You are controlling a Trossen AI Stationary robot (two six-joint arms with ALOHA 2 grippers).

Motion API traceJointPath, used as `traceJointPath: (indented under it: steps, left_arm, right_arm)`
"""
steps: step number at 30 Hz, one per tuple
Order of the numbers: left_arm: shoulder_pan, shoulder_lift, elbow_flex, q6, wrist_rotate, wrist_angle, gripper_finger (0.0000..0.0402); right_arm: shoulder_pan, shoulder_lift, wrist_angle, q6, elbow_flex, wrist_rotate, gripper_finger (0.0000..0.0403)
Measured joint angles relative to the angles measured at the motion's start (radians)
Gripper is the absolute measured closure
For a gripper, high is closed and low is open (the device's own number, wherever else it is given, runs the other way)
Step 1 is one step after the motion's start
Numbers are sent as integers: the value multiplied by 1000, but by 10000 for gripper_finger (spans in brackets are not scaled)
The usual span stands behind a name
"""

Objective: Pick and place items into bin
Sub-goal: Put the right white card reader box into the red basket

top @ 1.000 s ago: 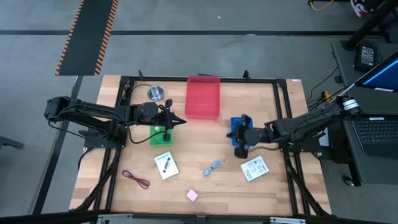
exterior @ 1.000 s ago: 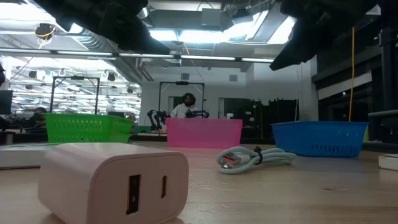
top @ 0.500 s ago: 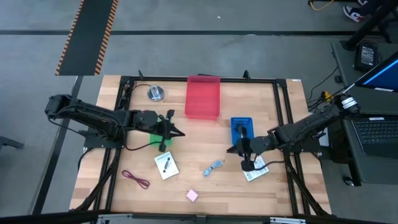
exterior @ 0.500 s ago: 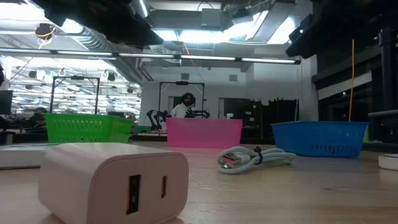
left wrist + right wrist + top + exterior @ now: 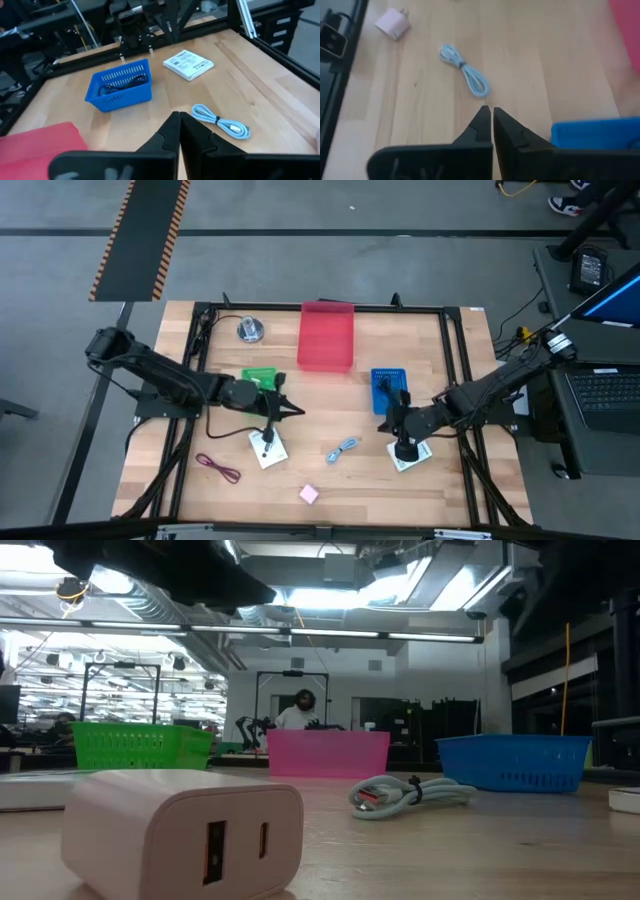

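Note:
My left gripper [image 5: 296,412] is shut and empty, held above the table between the green bin [image 5: 259,378] and a white printed card [image 5: 267,447]; its shut fingers show in the left wrist view [image 5: 179,127]. My right gripper [image 5: 385,424] is shut and empty, just near of the blue bin [image 5: 388,386] and beside the second white card [image 5: 409,453]; it also shows in the right wrist view [image 5: 491,119]. A light blue coiled cable [image 5: 343,448] lies flat between the cards. A maroon cable [image 5: 218,468] and a small pink block [image 5: 309,494] lie near the front edge.
A red bin [image 5: 326,335] stands at the far middle, and a round silver disc [image 5: 250,330] at the far left. The blue bin holds a dark cable [image 5: 122,85]. A black frame [image 5: 450,360] runs round the table. People show in the room behind [image 5: 300,710].
My left gripper has gone from above the green bin toward the table's near edge, and is still moving past the left white card. My right gripper has gone from beside the blue bin toward the near edge, by the right white card. Both have stayed shut.

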Motion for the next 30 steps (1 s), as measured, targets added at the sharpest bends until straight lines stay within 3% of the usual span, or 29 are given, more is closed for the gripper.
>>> traceJointPath:
  steps: [8,18,30]
  left_arm:
    - [-32,121,77,-83,-52,7,400]
    - [-52,344,326,-81,-75,-113,398]
    - [-56,568,553,6,-68,-128,398]
  right_arm:
    - [36,0,-225,161,59,0,403]
    - [129,0,-594,501,139,-34,403]
    - [327,0,-687,868,139,-55,403]
